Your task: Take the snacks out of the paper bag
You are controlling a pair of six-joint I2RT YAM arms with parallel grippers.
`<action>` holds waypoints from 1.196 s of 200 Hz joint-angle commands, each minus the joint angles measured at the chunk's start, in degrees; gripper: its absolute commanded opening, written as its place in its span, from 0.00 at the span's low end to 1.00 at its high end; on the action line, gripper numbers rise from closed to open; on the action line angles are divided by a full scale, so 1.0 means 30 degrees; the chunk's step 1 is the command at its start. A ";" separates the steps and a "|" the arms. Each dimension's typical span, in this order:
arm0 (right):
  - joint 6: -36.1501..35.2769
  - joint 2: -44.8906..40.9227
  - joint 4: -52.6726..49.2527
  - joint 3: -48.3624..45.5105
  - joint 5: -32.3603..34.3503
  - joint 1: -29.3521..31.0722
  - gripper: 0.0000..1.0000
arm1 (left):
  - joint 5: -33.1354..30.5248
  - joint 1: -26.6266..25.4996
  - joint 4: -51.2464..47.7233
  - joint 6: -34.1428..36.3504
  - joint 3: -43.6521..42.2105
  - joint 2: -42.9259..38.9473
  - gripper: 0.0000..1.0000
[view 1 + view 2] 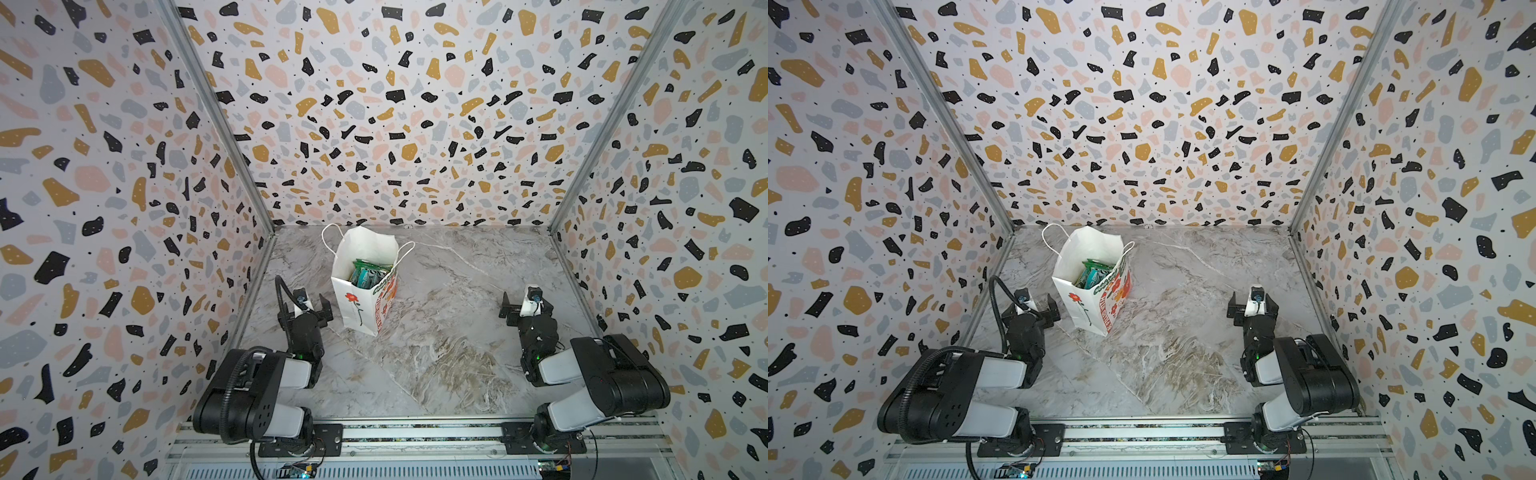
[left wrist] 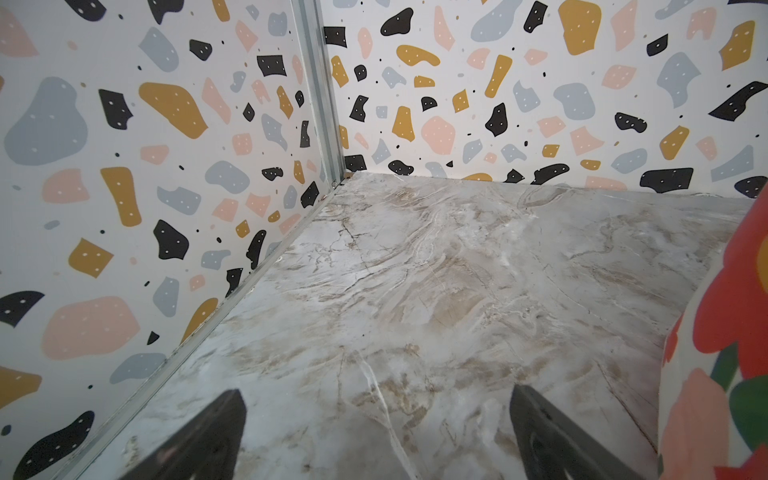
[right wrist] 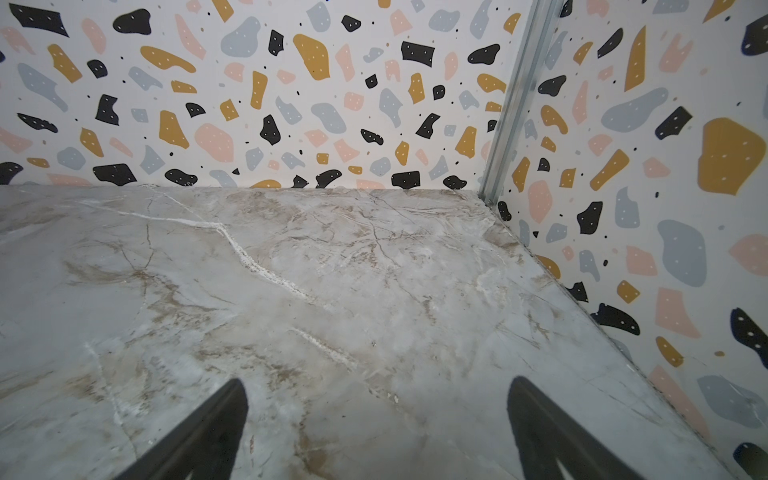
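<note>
The white paper bag [image 1: 360, 299] [image 1: 1086, 305] stands upright at the back left of the marble table, its mouth open. A red flower is drawn on its near face. Green and teal snacks [image 1: 369, 272] [image 1: 1094, 272] show inside its mouth. My left gripper [image 1: 309, 305] [image 1: 1036, 305] sits open just left of the bag, apart from it. The left wrist view shows its fingers wide apart over bare marble [image 2: 378, 403], with the bag's red-printed side [image 2: 731, 332] at the frame's edge. My right gripper [image 1: 524, 301] [image 1: 1252, 302] [image 3: 378, 390] rests open and empty at the right.
Terrazzo-patterned walls [image 1: 395, 124] close in the table on three sides, with metal corner posts [image 1: 257, 195]. Both arm bases stand on a rail [image 1: 415, 432] along the near edge. Bare marble [image 1: 436, 332] lies between the two arms.
</note>
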 commanded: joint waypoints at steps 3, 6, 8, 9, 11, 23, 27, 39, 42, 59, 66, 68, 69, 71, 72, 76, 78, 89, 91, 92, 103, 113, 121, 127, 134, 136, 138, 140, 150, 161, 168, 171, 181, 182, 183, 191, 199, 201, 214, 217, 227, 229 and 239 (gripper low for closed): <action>-0.0062 -0.0040 0.0288 0.0306 -0.0083 -0.0040 0.99 | 0.0057 0.0161 0.1205 0.0103 0.0159 -0.0169 1.00; -0.0054 -0.0026 0.0288 0.0305 -0.0091 -0.0045 0.99 | 0.0049 0.0161 0.1205 0.0071 0.0159 -0.0170 1.00; -0.0051 -0.0037 0.0288 0.0305 -0.0085 -0.0048 0.99 | 0.0058 0.0161 0.1205 0.0106 0.0159 -0.0181 1.00; -0.0060 -0.0039 0.0288 0.0305 -0.0070 -0.0049 0.99 | 0.0045 0.0161 0.1205 0.0111 0.0159 -0.0178 1.00; -0.0052 -0.0026 0.0288 0.0305 -0.0073 -0.0049 0.99 | 0.0057 0.0161 0.1205 0.0094 0.0159 -0.0168 1.00; -0.0046 -0.0013 0.0288 0.0305 -0.0073 -0.0050 0.99 | 0.0048 0.0159 0.1205 0.0108 0.0159 -0.0149 1.00; -0.0047 -0.0015 0.0288 0.0319 -0.0083 -0.0048 0.99 | 0.0056 0.0161 0.1203 0.0087 0.0159 -0.0145 1.00; -0.0043 -0.0033 0.0288 0.0305 -0.0085 -0.0050 0.99 | 0.0042 0.0153 0.1191 0.0088 0.0167 -0.0160 1.00; -0.0040 -0.0021 0.0288 0.0305 -0.0084 -0.0035 0.99 | 0.0044 0.0160 0.1177 0.0106 0.0160 -0.0155 1.00; -0.0058 -0.0060 0.0339 0.0299 -0.0075 -0.0050 0.99 | 0.0035 0.0159 0.1227 0.0111 0.0132 -0.0222 1.00; -0.0099 -0.0055 0.0439 0.0199 -0.0070 -0.0046 0.99 | 0.0041 0.0161 0.1256 0.0117 0.0076 -0.0239 1.00; -0.0113 -0.0066 0.0472 0.0198 -0.0102 -0.0049 0.99 | -0.0003 0.0154 0.1276 0.0102 0.0072 -0.0235 1.00; -0.0150 -0.0068 0.0498 0.0207 -0.0137 -0.0034 0.99 | -0.0044 0.0157 0.1284 0.0110 0.0072 -0.0234 1.00; -0.0199 -0.0069 0.0531 0.0178 -0.0221 -0.0046 0.99 | -0.0090 0.0160 0.1290 0.0093 0.0072 -0.0248 1.00; -0.0207 -0.0055 0.0556 0.0168 -0.0255 -0.0018 0.99 | -0.0132 0.0160 0.1291 0.0091 0.0072 -0.0270 1.00; -0.0299 -0.0056 0.0669 0.0133 -0.0354 0.0002 0.99 | -0.0290 0.0161 0.1272 -0.0002 0.0071 -0.0314 1.00; -0.0346 -0.0059 0.0757 0.0115 -0.0371 0.0044 0.99 | -0.0386 0.0154 0.1243 -0.0037 0.0093 -0.0334 1.00; -0.0537 -0.0466 0.0804 -0.0089 -0.0137 0.0238 0.99 | -0.1298 0.0161 0.0878 -0.0484 0.0073 -0.0911 1.00; -0.0560 -0.0672 0.0602 -0.0085 -0.0050 0.0290 0.99 | -0.1429 0.0161 0.0742 -0.0538 0.0057 -0.1069 1.00; -0.0560 -0.0672 0.0602 -0.0085 -0.0050 0.0290 0.99 | -0.1519 0.0161 0.0680 -0.0577 0.0050 -0.1135 1.00; -0.0646 -0.1492 -0.0012 -0.0112 0.0390 0.0472 0.99 | -0.2442 0.0161 -0.0218 -0.0959 0.0111 -0.2128 1.00; -0.0686 -0.2373 -0.1042 -0.0005 0.0887 0.0675 0.99 | -0.3331 0.0161 -0.1796 -0.1391 0.0423 -0.3224 1.00; -0.0806 -0.3102 -0.2037 0.0161 0.1272 0.0863 0.99 | -0.4021 0.0161 -0.3656 -0.1938 0.0921 -0.4217 1.00; -0.0876 -0.3617 -0.2743 0.0351 0.1645 0.1028 0.99 | -0.4577 0.0161 -0.5569 -0.2652 0.1487 -0.5002 1.00; -0.0862 -0.4284 -0.3925 0.0730 0.2113 0.1238 0.99 | -0.5176 0.0161 -0.7780 -0.4026 0.2251 -0.5943 1.00; -0.0831 -0.4471 -0.4339 0.0872 0.2253 0.1298 0.99 | -0.5189 0.0161 -0.8439 -0.4339 0.2462 -0.6209 1.00; -0.0750 -0.4664 -0.4772 0.1018 0.2375 0.1342 0.99 | -0.5148 0.0161 -0.8948 -0.4600 0.2676 -0.6451 1.00; -0.0598 -0.4873 -0.5262 0.1186 0.2479 0.1375 0.99 | -0.4999 0.0161 -0.9544 -0.4776 0.2876 -0.6710 1.00; 0.0637 -0.5872 -0.7990 0.2104 0.2564 0.1412 0.99 | -0.3729 0.0161 -1.1565 -0.5288 0.3803 -0.7734 1.00; 0.2069 -0.6892 -1.1567 0.3269 0.2043 0.1371 0.99 | -0.2653 0.0161 -1.3494 -0.6090 0.4921 -0.8656 1.00; 0.2621 -0.7352 -1.3264 0.3945 0.1438 0.1357 0.99 | -0.1829 0.0159 -1.4689 -0.6230 0.5782 -0.9098 1.00; 0.2787 -0.7480 -1.3740 0.4213 0.1147 0.1360 0.99 | -0.1479 0.0161 -1.5138 -0.6254 0.6139 -0.9233 1.00; 0.3630 -0.7840 -1.5438 0.4942 0.0418 0.1358 0.99 | -0.0324 0.0146 -1.6517 -0.6259 0.7497 -0.9592 1.00; 0.3773 -0.7866 -1.5602 0.5011 0.0343 0.1357 0.99 | -0.0220 0.0154 -1.6621 -0.6249 0.7622 -0.9615 1.00; 0.3888 -0.7894 -1.5758 0.5060 0.0261 0.1357 0.99 | -0.0109 0.0157 -1.6776 -0.6230 0.7743 -0.9641 1.00; 0.4606 -0.8172 -1.7176 0.5633 -0.0792 0.1343 0.99 | 0.0900 0.0161 -1.7950 -0.6001 0.8990 -0.9724 1.00; 0.4762 -0.8321 -1.8040 0.5996 -0.1775 0.1327 0.99 | 0.2000 0.0161 -1.8999 -0.5681 1.0300 -0.9655 1.00; 0.4757 -0.8365 -1.8203 0.6056 -0.2030 0.1327 0.99 | 0.2333 0.0161 -1.9249 -0.5588 1.0619 -0.9598 1.00; 0.4790 -0.8529 -1.8760 0.6320 -0.3641 0.1335 0.99 | 0.4336 0.0146 -2.0790 -0.4991 1.2892 -0.9149 1.00; 0.4781 -0.8573 -1.8900 0.6403 -0.4030 0.1328 0.99 | 0.4781 0.0159 -2.1159 -0.4879 1.3444 -0.8994 1.00; 0.4740 -0.8636 -1.9276 0.6598 -0.4803 0.1328 0.99 | 0.6101 0.0150 -2.2193 -0.4519 1.5158 -0.8455 1.00; 0.4751 -0.8657 -1.9346 0.6624 -0.4999 0.1328 0.99 | 0.6346 0.0158 -2.2377 -0.4492 1.5452 -0.8324 0.99; 0.4738 -0.8735 -1.9487 0.6746 -0.5909 0.1327 0.99 | 0.7339 0.0161 -2.3183 -0.4281 1.6916 -0.7749 0.96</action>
